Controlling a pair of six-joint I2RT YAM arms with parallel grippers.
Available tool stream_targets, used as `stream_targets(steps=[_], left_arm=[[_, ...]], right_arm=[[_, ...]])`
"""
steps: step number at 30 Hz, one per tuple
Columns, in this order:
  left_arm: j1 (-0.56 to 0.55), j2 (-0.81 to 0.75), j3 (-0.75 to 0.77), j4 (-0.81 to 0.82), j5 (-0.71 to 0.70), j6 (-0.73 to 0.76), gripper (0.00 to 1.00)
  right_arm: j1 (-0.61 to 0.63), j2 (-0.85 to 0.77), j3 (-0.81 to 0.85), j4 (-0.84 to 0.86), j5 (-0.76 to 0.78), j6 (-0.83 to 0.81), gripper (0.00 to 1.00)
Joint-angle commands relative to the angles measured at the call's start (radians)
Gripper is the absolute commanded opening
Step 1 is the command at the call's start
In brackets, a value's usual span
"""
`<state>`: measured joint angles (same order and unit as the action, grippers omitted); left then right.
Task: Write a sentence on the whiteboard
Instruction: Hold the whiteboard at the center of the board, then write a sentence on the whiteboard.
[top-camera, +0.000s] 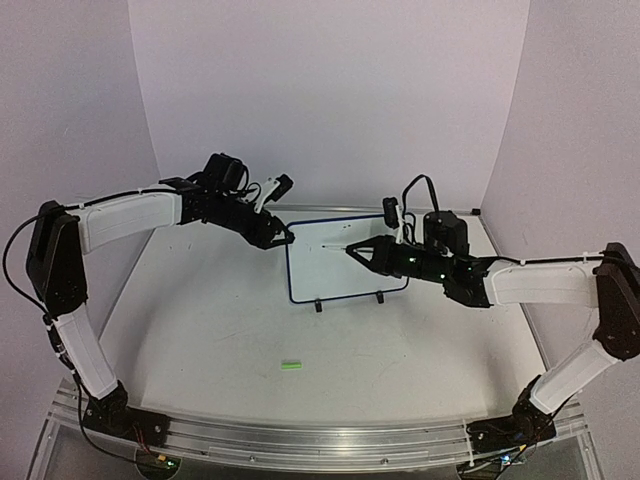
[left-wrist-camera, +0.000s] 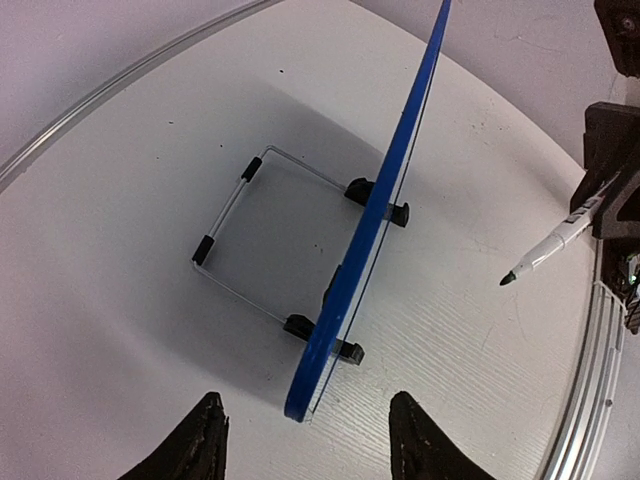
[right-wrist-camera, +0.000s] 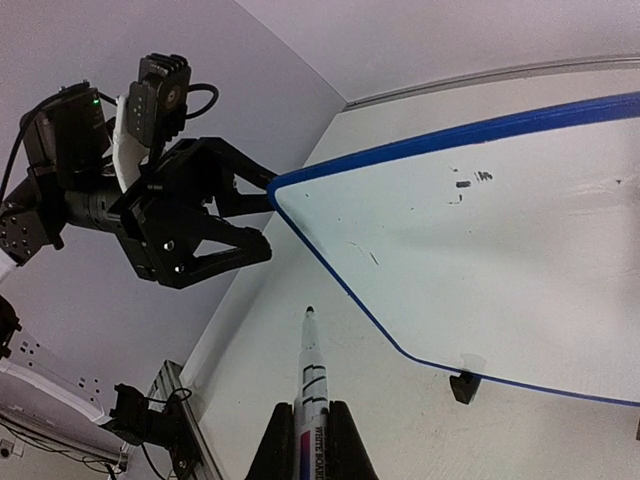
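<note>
Left end effector (top-camera: 283, 237): upper left of the top view, jaws spread astride the board's top left corner, not clamping it.
Green piece (top-camera: 291, 366): lies on the table (top-camera: 200, 330), lower centre, well apart from the rest.
Whiteboard (top-camera: 340, 272): centre, upright on its feet; only faint specks on it, no words yet.
Marker (right-wrist-camera: 308, 375): tip near the board's face, not touching.
Right end effector (right-wrist-camera: 310, 412): right of centre, pinching the marker.
Risk: pen pressure may shove or tip the unbraced board, spoiling the strokes.

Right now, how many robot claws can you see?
2. The left gripper is open, with a finger on either side of the whiteboard at its left edge. The right gripper holds the marker in front of the board. None seems hidden.
</note>
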<state>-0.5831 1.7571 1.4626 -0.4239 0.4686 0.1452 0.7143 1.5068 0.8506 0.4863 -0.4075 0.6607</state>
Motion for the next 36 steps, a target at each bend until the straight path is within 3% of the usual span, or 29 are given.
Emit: stream_targets(steps=[1,7,21,36], left_arm=[[0.005,0.028,0.06,0.045,0.044,0.043,0.47],[0.005,0.033,0.056,0.035,0.069,0.08,0.25],[0.005,0.05,0.054,-0.004,0.056,0.149,0.0],[0.005,0.058,0.052,-0.018,0.048,0.175,0.0]], right_arm=[[0.005,0.034,0.064,0.049,-0.006,-0.02,0.0],[0.007,0.067,0.094,0.064,-0.015,-0.025,0.0],[0.017,0.118,0.128,0.096,-0.037,-0.021,0.0],[0.019,0.175,0.145,0.18,-0.003,0.006,0.0]])
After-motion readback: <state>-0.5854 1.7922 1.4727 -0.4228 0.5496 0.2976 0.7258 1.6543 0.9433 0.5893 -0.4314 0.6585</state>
